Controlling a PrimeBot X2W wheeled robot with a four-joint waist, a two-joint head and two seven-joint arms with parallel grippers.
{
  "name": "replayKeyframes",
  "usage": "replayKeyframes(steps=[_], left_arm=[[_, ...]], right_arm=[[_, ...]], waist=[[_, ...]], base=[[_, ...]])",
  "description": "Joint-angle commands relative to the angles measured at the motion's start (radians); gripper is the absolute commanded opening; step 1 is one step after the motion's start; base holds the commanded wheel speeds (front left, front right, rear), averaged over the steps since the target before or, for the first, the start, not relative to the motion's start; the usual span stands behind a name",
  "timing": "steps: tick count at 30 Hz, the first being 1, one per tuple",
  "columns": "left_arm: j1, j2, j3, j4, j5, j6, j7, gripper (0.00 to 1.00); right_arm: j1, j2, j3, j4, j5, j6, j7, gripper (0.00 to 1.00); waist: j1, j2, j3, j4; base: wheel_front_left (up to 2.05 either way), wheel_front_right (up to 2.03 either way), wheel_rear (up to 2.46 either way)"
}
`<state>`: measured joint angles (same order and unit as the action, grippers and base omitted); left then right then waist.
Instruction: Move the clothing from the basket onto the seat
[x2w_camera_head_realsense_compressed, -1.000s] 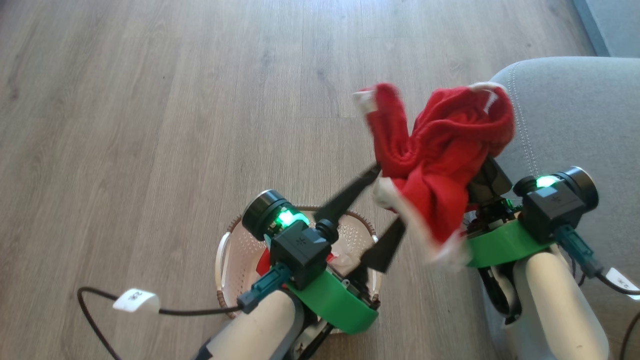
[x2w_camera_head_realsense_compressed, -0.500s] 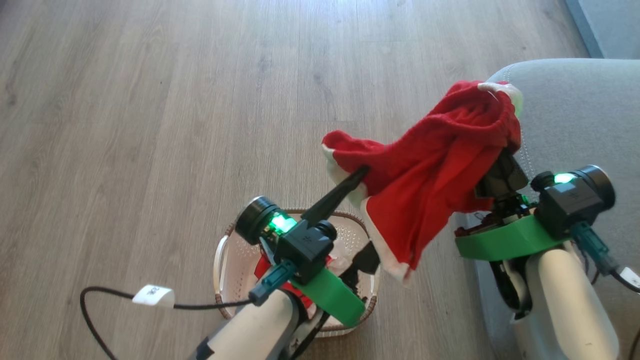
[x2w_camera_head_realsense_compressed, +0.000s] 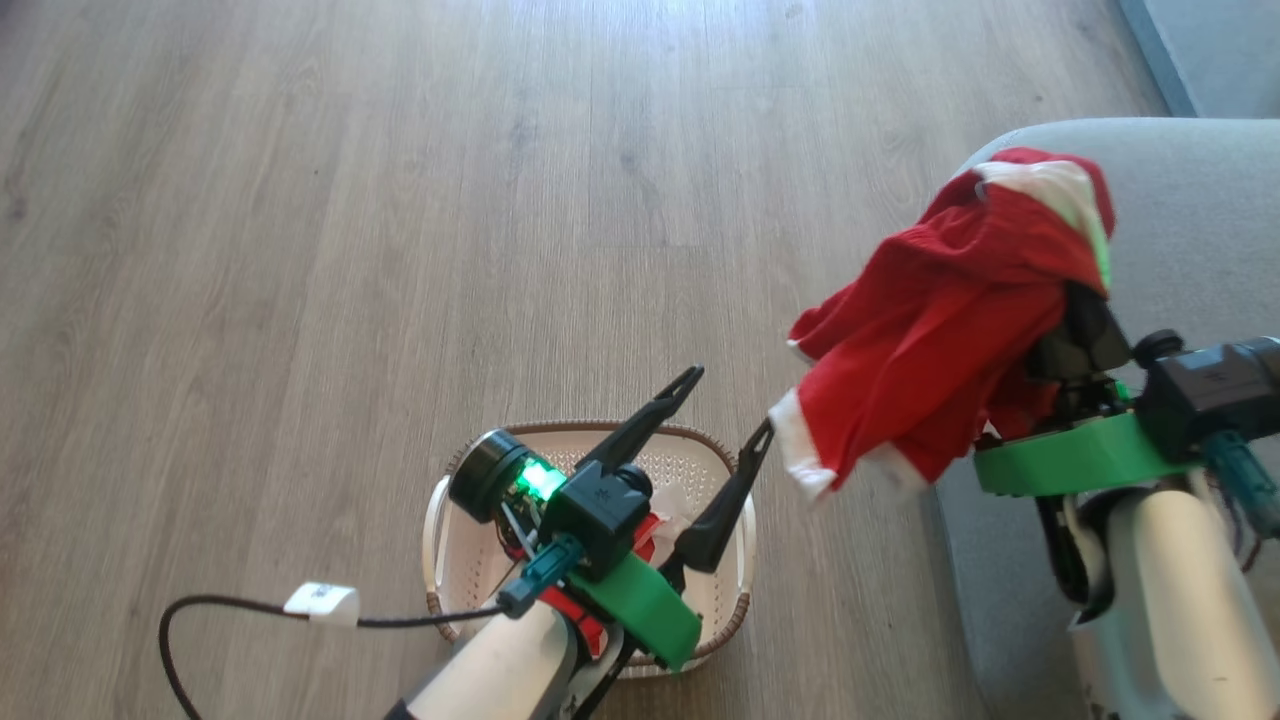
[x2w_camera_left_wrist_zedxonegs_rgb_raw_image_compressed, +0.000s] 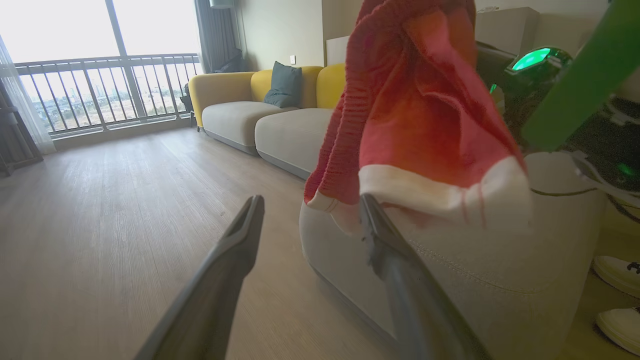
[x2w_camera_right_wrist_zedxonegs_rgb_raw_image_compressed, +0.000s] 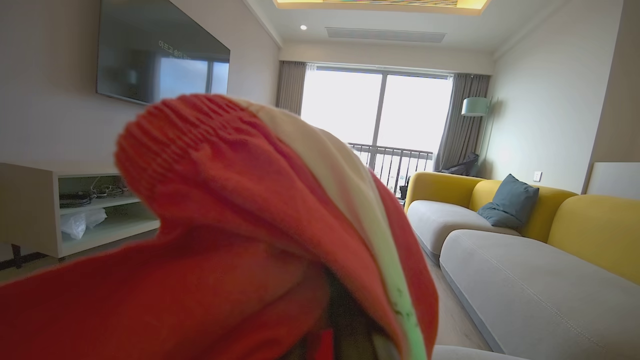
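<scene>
Wood-plank flooring (x2w_camera_head_realsense_compressed: 400, 250) carries the cream perforated plastic basket (x2w_camera_head_realsense_compressed: 455, 560), above which the left gripper (x2w_camera_head_realsense_compressed: 729, 400) has let go, fingers apart, leaving the bright red white-trimmed fabric garment (x2w_camera_head_realsense_compressed: 940, 330) clamped in the right gripper (x2w_camera_head_realsense_compressed: 1085, 332) alone at the rounded edge of the grey upholstered seat (x2w_camera_head_realsense_compressed: 1190, 200), ready for deposit.

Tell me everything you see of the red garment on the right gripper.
The garment is bright red, soft, knit-looking fabric with white trim and cuffs. It hangs bunched from the right gripper, which is shut on it, up off the floor, its top above the seat's edge. One white cuff dangles low toward the basket. A fingertip of the open left gripper is beside that cuff; contact unclear.
</scene>
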<state>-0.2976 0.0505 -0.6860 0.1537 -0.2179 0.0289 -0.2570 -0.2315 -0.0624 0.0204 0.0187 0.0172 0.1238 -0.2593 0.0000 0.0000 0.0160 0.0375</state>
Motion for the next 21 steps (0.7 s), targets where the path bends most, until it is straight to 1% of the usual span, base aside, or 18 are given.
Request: replayKeyframes(steps=[1,4,8,14,18,21], left_arm=[[-0.010,0.000,0.038,-0.023,0.009,-0.011,-0.005,1.00],[-0.002,0.000,0.042,-0.010,0.022,-0.019,-0.005,1.00],[0.017,0.000,0.052,0.012,0.036,-0.043,-0.005,1.00],[0.042,0.000,0.054,0.037,0.052,-0.096,-0.005,1.00],[0.049,0.000,0.031,0.065,0.117,-0.120,-0.005,1.00],[0.068,0.000,0.034,0.072,0.113,-0.130,-0.005,1.00]], right_arm=[[-0.030,-0.002,0.002,-0.042,-0.010,0.007,-0.002,0.00],[-0.028,-0.008,-0.013,-0.046,-0.011,0.007,-0.002,0.00],[-0.022,-0.013,-0.040,-0.049,-0.013,0.007,-0.002,0.00],[-0.007,-0.018,-0.067,-0.054,-0.016,0.007,-0.002,0.00],[0.002,-0.017,-0.084,-0.056,-0.018,0.007,-0.002,0.00],[0.007,-0.015,-0.096,-0.056,-0.018,0.007,-0.002,0.00]], waist=[[0.0000,0.0000,0.003,-0.002],[0.0000,0.0000,0.006,-0.004],[0.0000,0.0000,0.011,-0.008],[0.0000,0.0000,0.016,-0.014],[0.0000,0.0000,0.019,-0.018],[0.0000,0.0000,0.018,-0.019]], base=[[0.00,0.00,0.00],[0.00,0.00,0.00],[0.00,0.00,0.00],[0.00,0.00,0.00],[0.00,0.00,0.00],[0.00,0.00,0.00]])
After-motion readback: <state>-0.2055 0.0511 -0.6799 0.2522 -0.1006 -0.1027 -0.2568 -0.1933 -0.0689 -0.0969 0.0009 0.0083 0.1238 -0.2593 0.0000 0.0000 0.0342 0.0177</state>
